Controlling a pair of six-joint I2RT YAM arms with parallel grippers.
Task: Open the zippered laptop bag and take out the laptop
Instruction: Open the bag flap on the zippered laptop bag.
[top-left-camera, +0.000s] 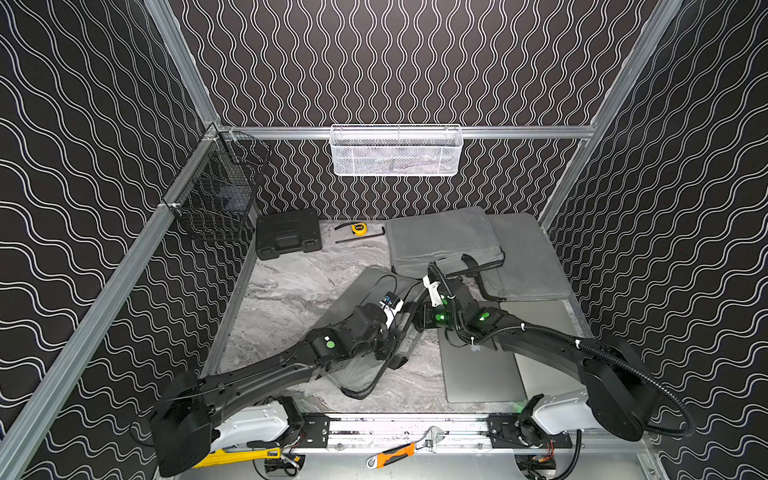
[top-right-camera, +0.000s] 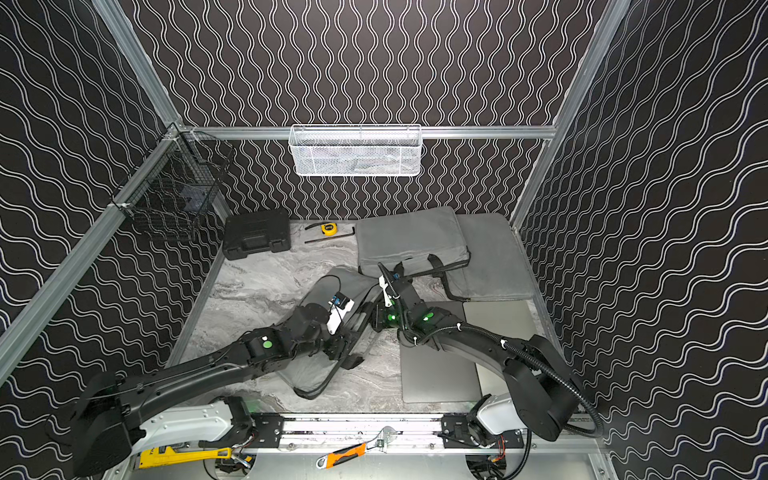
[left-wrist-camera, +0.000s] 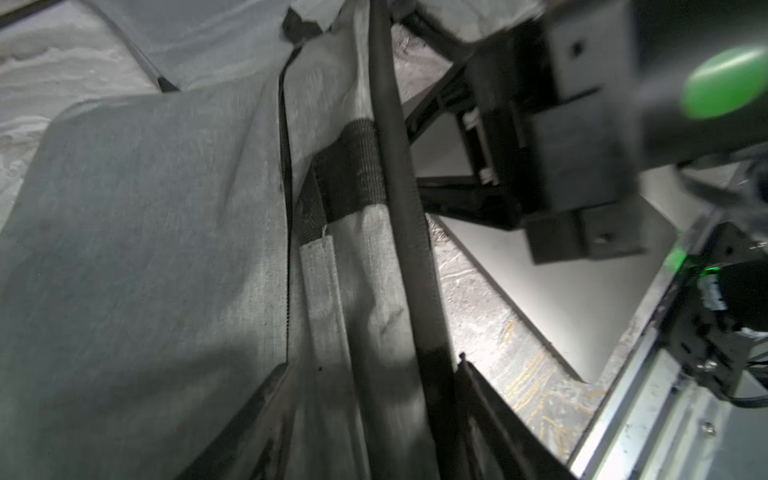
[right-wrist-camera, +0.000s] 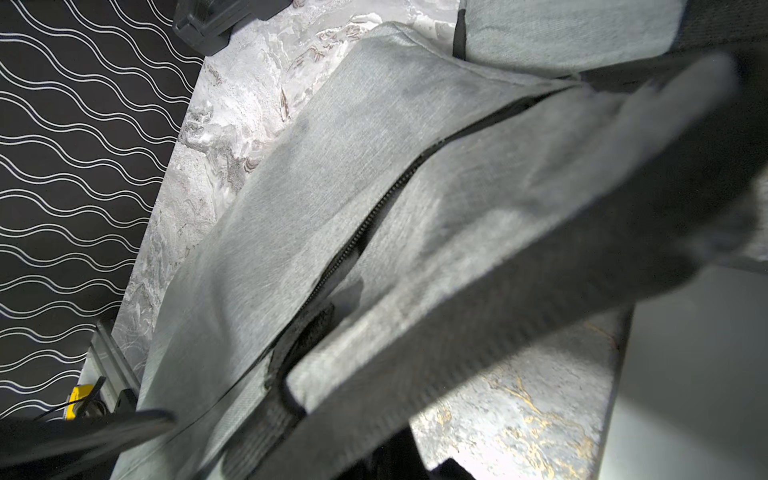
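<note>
Laptop bag (top-left-camera: 359, 291) lies mid-counter, toward the front edge. Expect soft, limp fabric; I should grip the webbing handle (left-wrist-camera: 401, 216), not cloth. My left jaws stand parted astride it; right jaws closed.

A black case (top-left-camera: 287, 235) is set at the marbled table's (top-left-camera: 291, 291) far left — a yellow tape measure (top-left-camera: 359, 227) is laid beside it. A white mesh basket (top-left-camera: 395, 151) is hung on the back rail; an orange-handled wrench (top-left-camera: 397, 452) is laid in front.
</note>
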